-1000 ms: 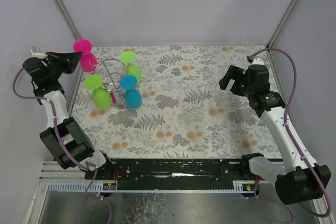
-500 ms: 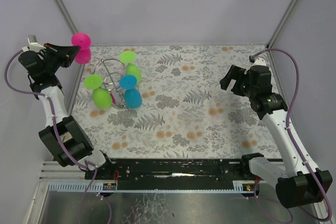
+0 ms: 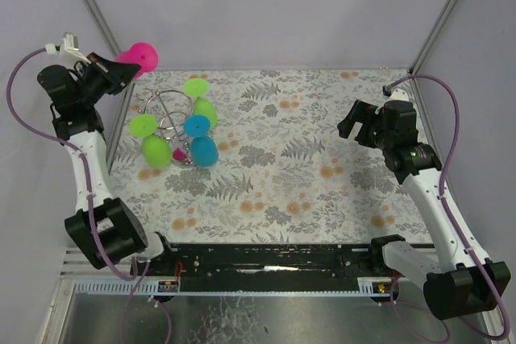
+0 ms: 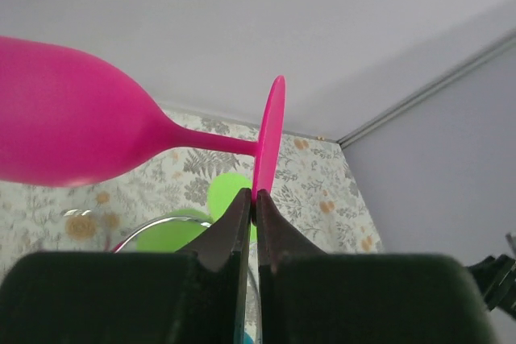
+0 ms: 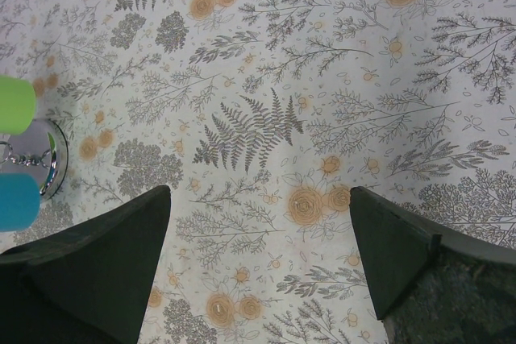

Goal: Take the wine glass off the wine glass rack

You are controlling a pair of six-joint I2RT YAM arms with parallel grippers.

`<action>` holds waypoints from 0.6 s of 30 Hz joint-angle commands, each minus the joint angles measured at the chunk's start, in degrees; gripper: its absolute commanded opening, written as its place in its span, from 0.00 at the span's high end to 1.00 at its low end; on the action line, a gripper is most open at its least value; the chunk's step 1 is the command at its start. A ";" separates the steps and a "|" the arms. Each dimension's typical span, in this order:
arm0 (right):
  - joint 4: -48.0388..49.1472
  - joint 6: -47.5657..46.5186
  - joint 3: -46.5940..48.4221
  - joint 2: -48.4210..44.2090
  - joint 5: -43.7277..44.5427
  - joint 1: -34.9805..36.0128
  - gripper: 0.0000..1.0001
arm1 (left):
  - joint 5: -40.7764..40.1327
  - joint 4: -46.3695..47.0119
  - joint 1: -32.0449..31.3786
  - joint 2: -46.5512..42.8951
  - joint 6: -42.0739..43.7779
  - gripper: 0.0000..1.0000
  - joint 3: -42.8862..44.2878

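Note:
My left gripper (image 3: 118,69) is shut on the round foot of a pink wine glass (image 3: 139,58) and holds it in the air above and left of the wine glass rack (image 3: 169,118). In the left wrist view the fingers (image 4: 242,223) pinch the foot's edge, and the pink wine glass (image 4: 64,122) lies sideways, bowl to the left. The rack is a silver wire stand; two green glasses (image 3: 153,144) and a blue glass (image 3: 201,144) hang on it. My right gripper (image 3: 357,122) is open and empty above the right side of the table.
The table (image 3: 322,191) has a floral cloth. Grey walls and metal corner posts (image 3: 93,6) close in the back and sides. In the right wrist view the rack's round base (image 5: 48,163) shows at the left edge.
My left gripper has lifted the pink glass up and to the right, away from the rack. The right arm has barely moved.

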 commanded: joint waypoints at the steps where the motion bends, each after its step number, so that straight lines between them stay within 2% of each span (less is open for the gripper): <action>1: 1.63 0.21 0.40 -0.17 -1.68 0.20 0.01 | -0.88 -5.49 -4.26 -4.60 14.52 1.00 6.99; 6: 2.28 1.12 0.81 0.55 -2.80 0.22 0.01 | -3.54 -14.15 -11.24 -3.89 26.13 1.00 16.83; 10: 2.51 2.63 3.34 2.34 -4.50 0.16 0.01 | -7.97 -19.46 -20.91 -2.92 36.14 1.00 22.44; 18: -4.15 3.31 19.49 11.53 -10.08 -0.52 0.01 | -17.96 -23.87 -39.24 -2.61 51.66 1.00 24.73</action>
